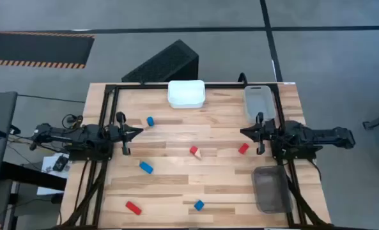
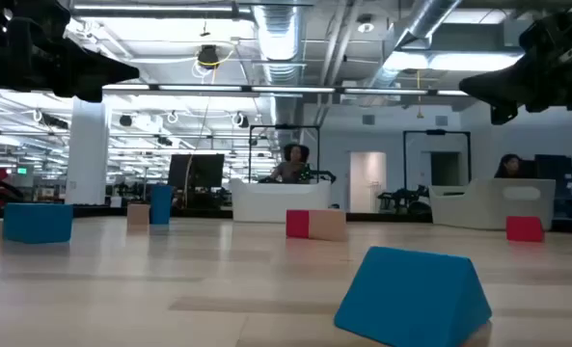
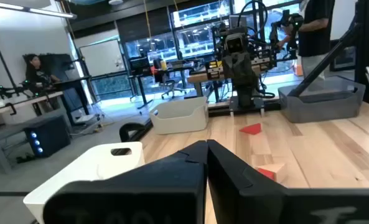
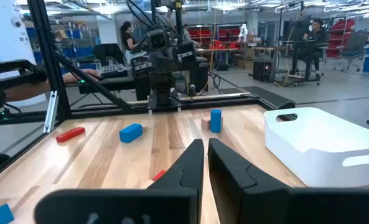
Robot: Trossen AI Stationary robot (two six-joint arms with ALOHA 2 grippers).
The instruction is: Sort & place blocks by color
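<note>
I'm looking into an open-plan robotics lab or industrial workspace. Exposed silver ceiling ducts (image 2: pixel 278 39) and strip lights run overhead, above a grey concrete floor (image 1: pixel 176 16) marked with black-and-orange hazard tape (image 1: pixel 36 62). Behind the light wooden tabletop (image 1: pixel 176 185) I see desks with monitors, seated people (image 2: pixel 291 164), red storage bins (image 4: pixel 224 32) on shelving.

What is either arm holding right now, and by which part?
Nothing is held. The left end effector is shut and the right end effector slightly open, both empty above the table; the blocks lie untouched.
</note>
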